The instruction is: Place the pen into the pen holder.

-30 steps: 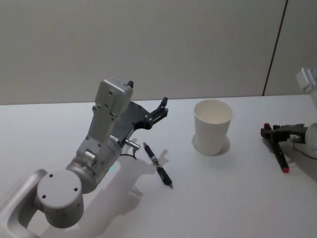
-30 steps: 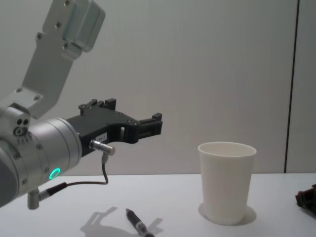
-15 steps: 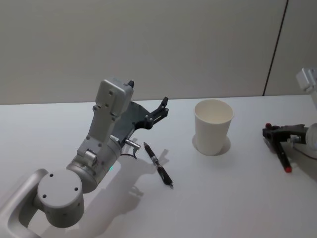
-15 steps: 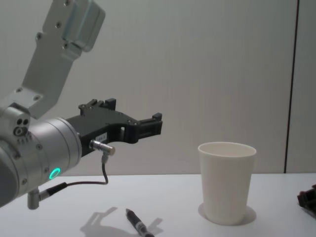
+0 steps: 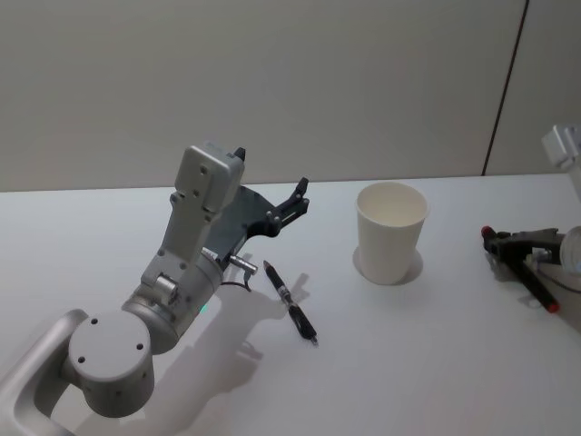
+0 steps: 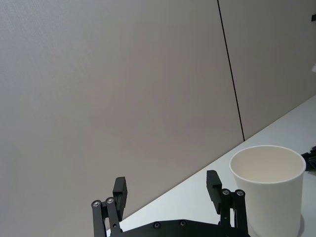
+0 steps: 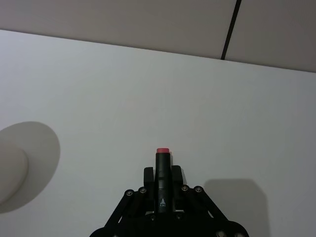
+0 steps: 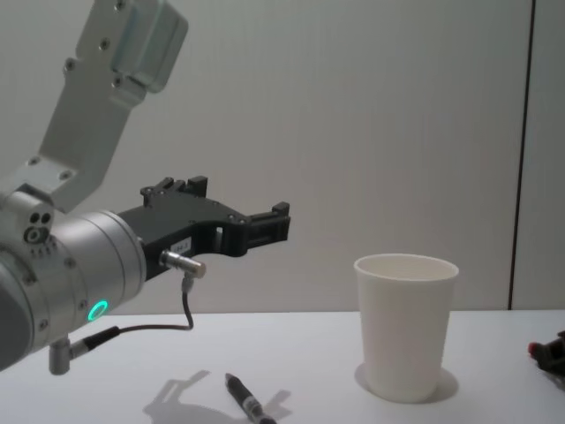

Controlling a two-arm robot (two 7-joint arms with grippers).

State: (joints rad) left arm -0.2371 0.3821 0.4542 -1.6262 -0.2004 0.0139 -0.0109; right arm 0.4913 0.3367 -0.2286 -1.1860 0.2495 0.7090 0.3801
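Though our right gripper (image 7: 163,174) grips a red-tipped pen (image 7: 163,160) right of the empty paper cup (image 5: 390,236), insertion remains. Our left gripper (image 6: 167,186) hangs open.

High head, low chest; shared cup (image 5: 390,232)

The nearest thing to legible writing is on the black pen with a red end cap (image 7: 163,180). Its barrel carries a small white triangle (image 7: 163,200) with a tiny line of white print beneath it, too small to read with certainty. A small pale label (image 8: 179,245) sits on the black body of the left gripper (image 8: 281,223), and its print cannot be made out.
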